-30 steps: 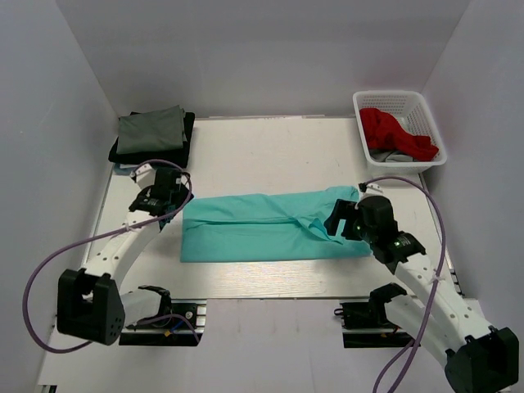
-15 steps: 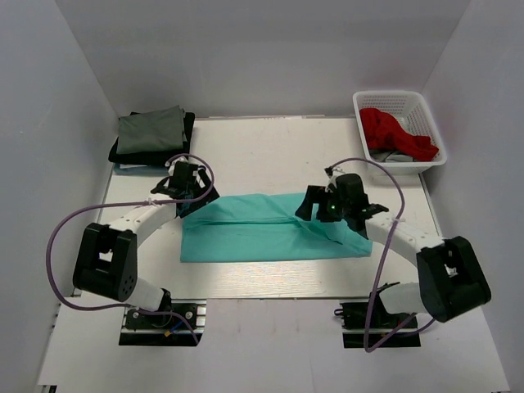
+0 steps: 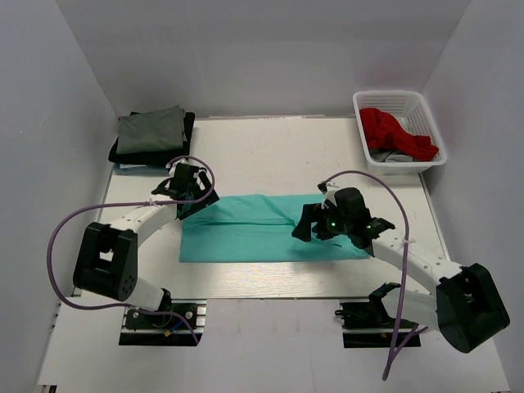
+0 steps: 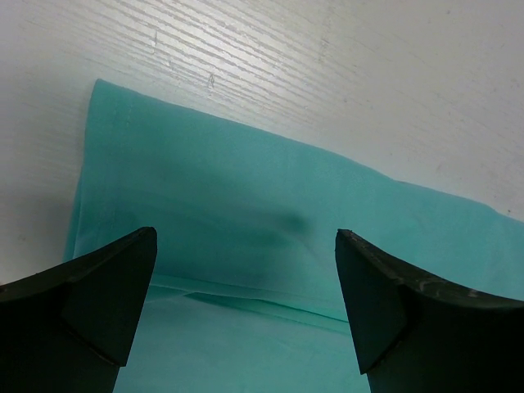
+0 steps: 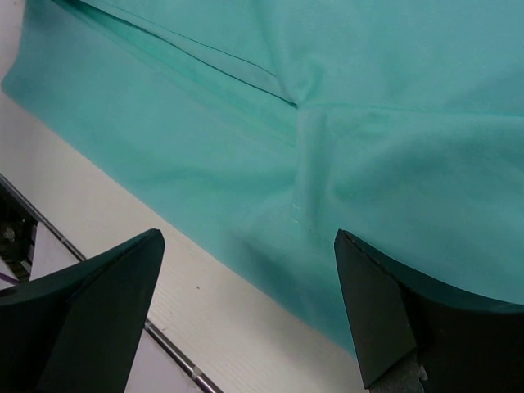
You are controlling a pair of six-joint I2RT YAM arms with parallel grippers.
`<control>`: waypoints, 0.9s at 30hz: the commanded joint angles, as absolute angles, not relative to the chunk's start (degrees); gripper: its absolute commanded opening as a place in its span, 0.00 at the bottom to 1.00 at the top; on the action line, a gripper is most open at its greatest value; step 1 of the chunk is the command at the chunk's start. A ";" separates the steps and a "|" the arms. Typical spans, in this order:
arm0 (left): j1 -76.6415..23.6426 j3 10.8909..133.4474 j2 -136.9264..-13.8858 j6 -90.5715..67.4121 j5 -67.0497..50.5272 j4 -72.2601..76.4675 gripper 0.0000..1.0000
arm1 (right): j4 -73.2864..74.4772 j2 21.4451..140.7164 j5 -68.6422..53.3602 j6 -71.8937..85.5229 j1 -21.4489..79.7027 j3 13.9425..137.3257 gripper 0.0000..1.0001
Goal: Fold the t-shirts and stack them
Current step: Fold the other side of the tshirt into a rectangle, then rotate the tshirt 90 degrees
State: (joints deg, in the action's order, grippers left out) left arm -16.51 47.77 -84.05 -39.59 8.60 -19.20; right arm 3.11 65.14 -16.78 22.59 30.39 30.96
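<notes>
A light teal t-shirt (image 3: 254, 237) lies flat on the table as a long folded strip. My left gripper (image 3: 199, 196) hovers open and empty over its far left corner. In the left wrist view the shirt (image 4: 246, 205) fills the space between the spread fingers (image 4: 90, 303). My right gripper (image 3: 305, 226) is open and empty over the right half of the strip. The right wrist view shows a seam and the shirt's near edge (image 5: 327, 123) below the gripper. A folded grey-green shirt (image 3: 151, 129) lies on a black one (image 3: 187, 141) at the back left.
A white lattice basket (image 3: 391, 100) stands at the back right and holds a crumpled red shirt (image 3: 393, 131) and some grey cloth. Bare white table (image 3: 270, 155) lies beyond the teal strip. The table's near edge (image 5: 98, 270) runs just below the right gripper.
The left gripper moved from left of the shirt onto its far left corner. The right gripper moved from the shirt's right end leftward and nearer. The right end now lies flatter.
</notes>
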 commanded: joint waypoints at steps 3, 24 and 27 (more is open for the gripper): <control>-16.79 46.76 -81.04 -39.11 9.32 -19.17 1.00 | 5.28 62.93 -15.36 20.30 30.32 34.28 0.90; -16.79 40.71 -84.99 -40.52 10.54 -19.95 1.00 | -7.65 84.35 -16.88 26.54 29.80 32.08 0.90; -16.79 36.93 -83.59 -42.36 11.86 -21.44 1.00 | -7.04 89.01 -15.30 26.19 29.62 33.31 0.90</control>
State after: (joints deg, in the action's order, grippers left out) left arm -16.62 41.25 -83.83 -40.16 9.91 -17.34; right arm -9.32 83.68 -19.55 26.48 29.95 33.21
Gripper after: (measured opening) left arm 0.996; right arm 0.901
